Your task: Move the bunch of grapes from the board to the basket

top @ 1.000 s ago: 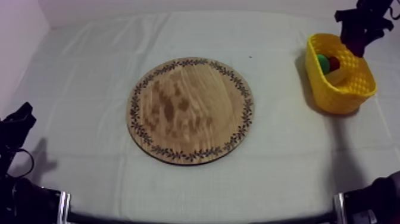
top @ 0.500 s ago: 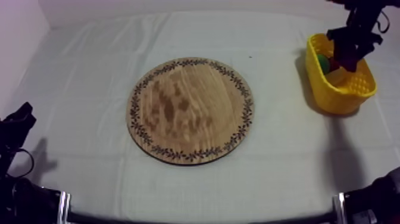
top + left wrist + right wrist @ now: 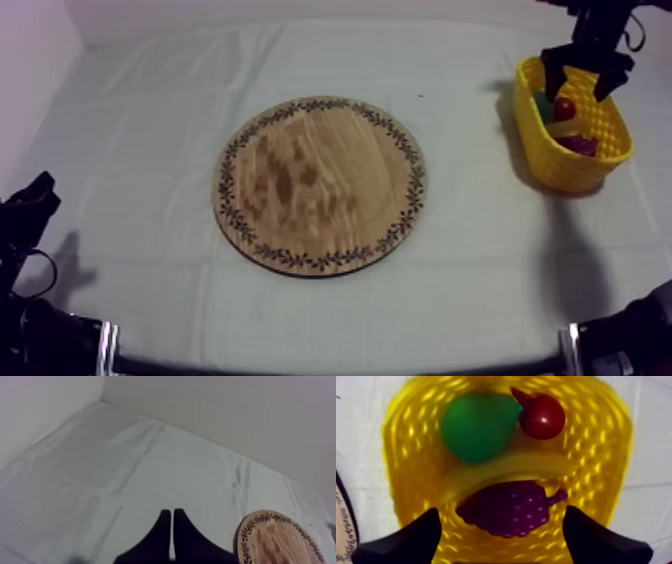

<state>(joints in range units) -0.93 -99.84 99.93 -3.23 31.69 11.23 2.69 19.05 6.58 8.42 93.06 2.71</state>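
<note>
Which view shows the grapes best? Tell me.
Right wrist view: the bunch of grapes lies plainly in the yellow basket. Top view gives a small purple patch there; left wrist view faces cloth and wooden board.

Between my right gripper's [image 3: 502, 512] matt black fingers [image 3: 411, 536]: knobbly bunch of grapes [image 3: 508, 508]. Beyond them: glossy small red fruit [image 3: 543, 417]; perforated plastic yellow basket [image 3: 598, 441].

Grapes [image 3: 508, 508] in basket [image 3: 578, 165]; basket right of board [image 3: 320, 185].
</note>
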